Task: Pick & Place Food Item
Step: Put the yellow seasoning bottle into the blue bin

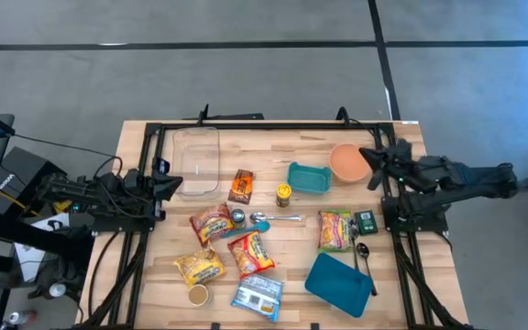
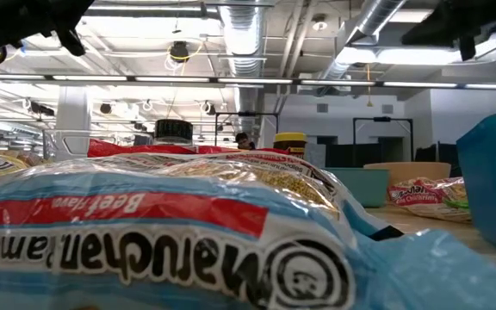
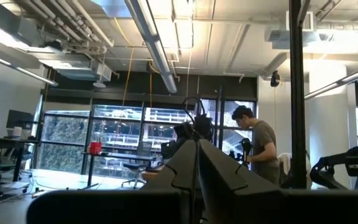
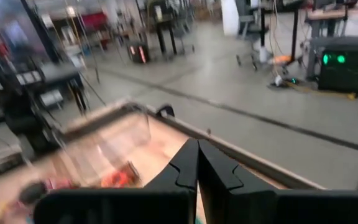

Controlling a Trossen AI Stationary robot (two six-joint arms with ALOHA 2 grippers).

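Note:
Several noodle packets lie flat on the wooden table: red ones (image 1: 211, 223) (image 1: 251, 252), a yellow one (image 1: 198, 266), a blue one (image 1: 258, 295) that fills the low view (image 2: 145, 232), and a green-edged one (image 1: 335, 229). A brown packet (image 1: 240, 186) and a yellow-lidded jar (image 1: 284, 194) sit mid-table. My left gripper (image 1: 180, 182) (image 3: 197, 144) is shut at the left edge, tipped up toward the room, holding nothing. My right gripper (image 1: 367, 154) (image 4: 197, 143) is shut and empty, above the right edge beside the orange bowl (image 1: 348, 163).
A clear tub (image 1: 196, 160) (image 4: 117, 140) stands at the far left, a teal container (image 1: 308, 178) mid-far, a deep teal-blue container (image 1: 339, 284) near right. Spoons (image 1: 273, 220) (image 1: 363, 252), a small can (image 1: 237, 216) and a cup (image 1: 198, 294) lie among the packets. A person (image 3: 260, 149) stands in the room beyond.

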